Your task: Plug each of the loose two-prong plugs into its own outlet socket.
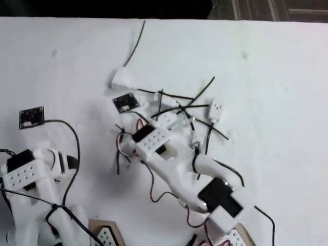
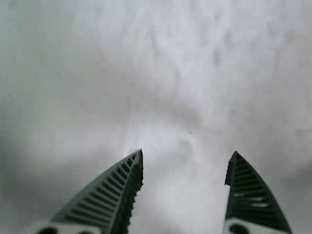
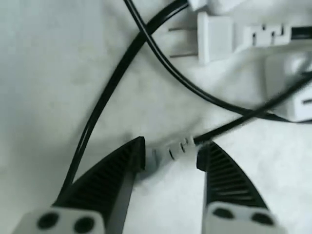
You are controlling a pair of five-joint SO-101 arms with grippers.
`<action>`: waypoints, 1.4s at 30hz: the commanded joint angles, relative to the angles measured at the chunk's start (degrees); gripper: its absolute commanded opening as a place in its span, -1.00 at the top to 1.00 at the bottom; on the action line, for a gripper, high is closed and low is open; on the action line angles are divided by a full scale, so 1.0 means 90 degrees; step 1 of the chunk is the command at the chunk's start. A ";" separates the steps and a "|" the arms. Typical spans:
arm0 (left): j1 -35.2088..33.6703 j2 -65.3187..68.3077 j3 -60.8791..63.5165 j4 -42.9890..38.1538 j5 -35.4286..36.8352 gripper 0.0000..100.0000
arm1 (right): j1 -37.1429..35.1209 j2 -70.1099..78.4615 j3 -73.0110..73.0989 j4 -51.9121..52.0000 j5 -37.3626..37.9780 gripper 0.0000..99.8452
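Loose white two-prong plug (image 3: 214, 34) lies in the cord tangle at the centre of the high view with its prongs bare. The white outlet socket (image 1: 216, 109) just right of the tangle shows open slots, so I judge nothing plugged in yet. My right gripper (image 3: 171, 148) has its jaws apart, bracketing the ribbed neck (image 3: 179, 145) of another white plug and not clamped on it; my left gripper (image 2: 186, 156), lower left, has its jaws apart over bare table (image 2: 146, 58).

I see a white two-prong plug (image 3: 214, 36) lying flat mid-table, prongs bare, unplugged; a white outlet socket (image 1: 216, 110) lies to its right.
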 commanded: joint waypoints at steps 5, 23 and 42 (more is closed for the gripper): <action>-0.0044 -0.0181 -0.0020 -0.0107 -0.0049 0.46 | -0.0054 0.0454 -0.0801 0.0542 -0.0371 0.66; -0.0054 -0.0181 0.0059 -0.0234 -0.0049 0.46 | -0.0015 0.0327 -0.0918 0.1353 0.0117 0.97; -0.0054 -0.0181 0.0059 -0.0234 -0.0049 0.46 | 0.0659 0.0327 -0.0918 0.1734 0.3214 0.89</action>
